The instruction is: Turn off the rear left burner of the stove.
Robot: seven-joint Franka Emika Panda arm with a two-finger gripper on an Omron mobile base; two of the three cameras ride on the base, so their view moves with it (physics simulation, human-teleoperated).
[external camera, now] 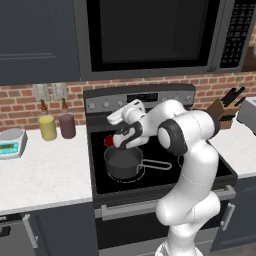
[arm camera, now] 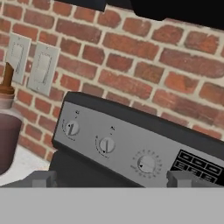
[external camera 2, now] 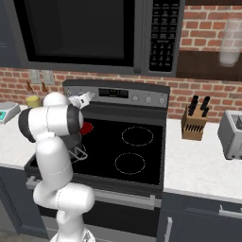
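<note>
The stove has a black glass top and a grey back panel with small knobs and a dark display. Its rear left burner glows bright red, partly hidden by my arm. My gripper hovers above that burner, pointing at the left end of the panel. In the hand view my gripper is open with nothing between the fingertips. Three knobs lie ahead and apart from it: the left knob, the middle knob and a larger dial.
A grey pot with a long handle sits on the front left zone, under my arm. A yellow bottle, a maroon bottle and a scale stand on the left counter. A knife block and toaster are right. A microwave hangs overhead.
</note>
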